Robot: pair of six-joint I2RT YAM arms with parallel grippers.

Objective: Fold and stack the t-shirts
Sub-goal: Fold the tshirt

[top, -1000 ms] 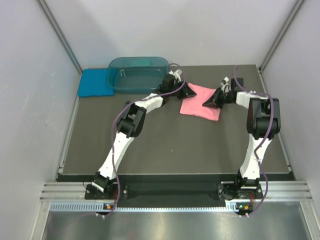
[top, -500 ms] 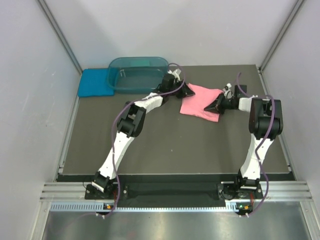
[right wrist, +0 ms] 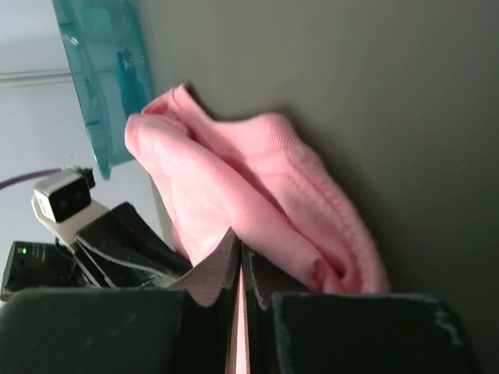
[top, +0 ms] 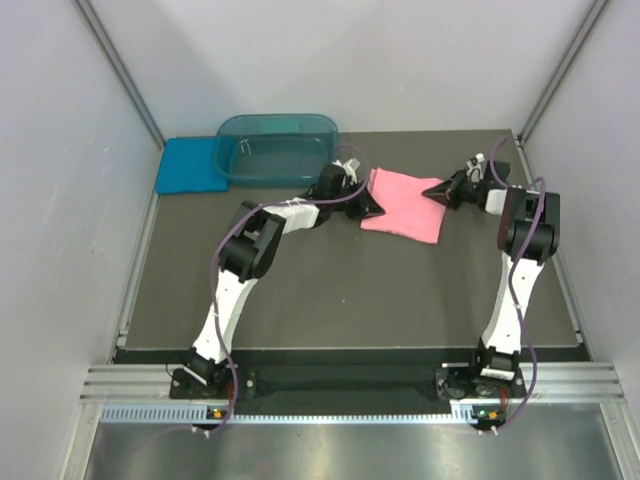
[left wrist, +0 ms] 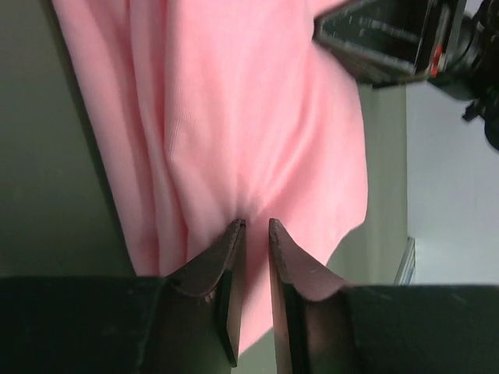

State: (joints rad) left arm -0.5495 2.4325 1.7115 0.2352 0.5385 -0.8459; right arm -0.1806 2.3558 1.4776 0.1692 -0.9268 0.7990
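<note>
The salmon-pink t-shirt (top: 405,214), lying at one o'clock on the worktop (top: 330,290), is pinched at the right edge by the right pincer (right wrist: 236,243), with the left pincer part open at the left edge, apparently so a fold can be drawn. The teal-blue t-shirt (top: 190,165) is laid at eleven o'clock, with the tub (top: 278,150) set between the two.

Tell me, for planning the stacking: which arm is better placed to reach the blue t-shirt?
Probably the left. The blue t-shirt lies far left beside the tub, on the left gripper's side; the right gripper pinches the pink t-shirt's right edge.
</note>
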